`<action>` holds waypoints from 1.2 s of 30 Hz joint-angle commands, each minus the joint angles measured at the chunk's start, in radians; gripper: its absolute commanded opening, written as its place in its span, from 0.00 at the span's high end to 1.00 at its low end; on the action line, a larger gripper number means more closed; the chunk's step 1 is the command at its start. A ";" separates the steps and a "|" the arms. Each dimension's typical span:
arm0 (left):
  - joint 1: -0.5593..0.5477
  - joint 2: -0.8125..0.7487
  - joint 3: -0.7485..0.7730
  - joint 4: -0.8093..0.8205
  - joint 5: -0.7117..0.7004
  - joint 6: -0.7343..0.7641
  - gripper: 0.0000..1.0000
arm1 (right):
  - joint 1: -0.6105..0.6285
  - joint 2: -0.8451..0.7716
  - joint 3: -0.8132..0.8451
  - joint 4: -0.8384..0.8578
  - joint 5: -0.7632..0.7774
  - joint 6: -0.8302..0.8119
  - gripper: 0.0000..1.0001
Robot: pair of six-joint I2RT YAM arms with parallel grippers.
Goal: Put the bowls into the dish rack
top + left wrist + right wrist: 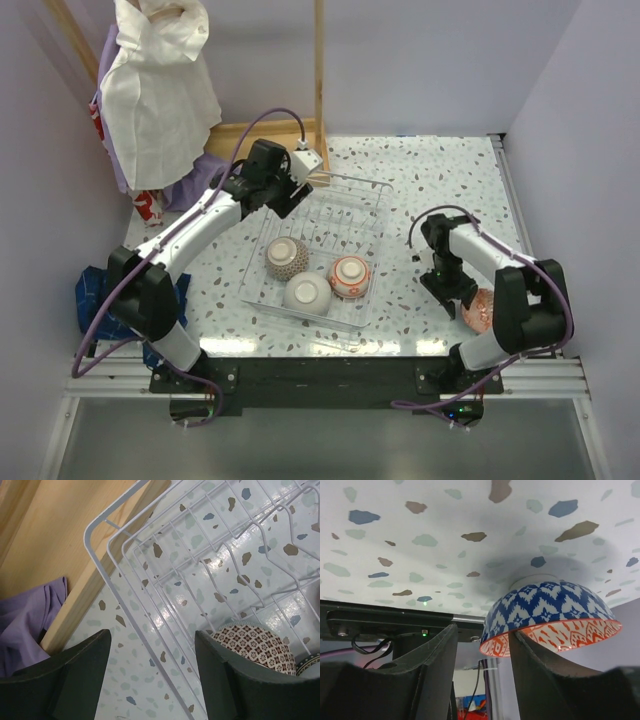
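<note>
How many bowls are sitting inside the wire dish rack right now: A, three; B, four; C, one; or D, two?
A: the top view shows three bowls inside the dish rack, a brown patterned bowl, a white bowl and an orange patterned bowl, while a fourth bowl sits outside it by the right arm.

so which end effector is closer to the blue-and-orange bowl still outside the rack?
Right. The right end effector is right at the blue-and-orange bowl, one finger against its rim. The left end effector hovers over the dish rack's far left corner, well away across the table.
</note>
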 commanded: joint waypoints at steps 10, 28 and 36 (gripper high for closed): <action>0.007 -0.010 0.042 0.069 0.085 -0.047 0.28 | -0.123 -0.040 0.017 0.008 0.110 -0.028 0.93; 0.010 -0.083 0.062 0.072 0.146 -0.044 0.31 | -0.114 -0.294 0.554 0.157 -0.911 0.174 1.00; 0.014 -0.120 0.044 0.048 0.203 -0.093 0.71 | 0.061 -0.420 0.132 1.139 -0.938 0.891 1.00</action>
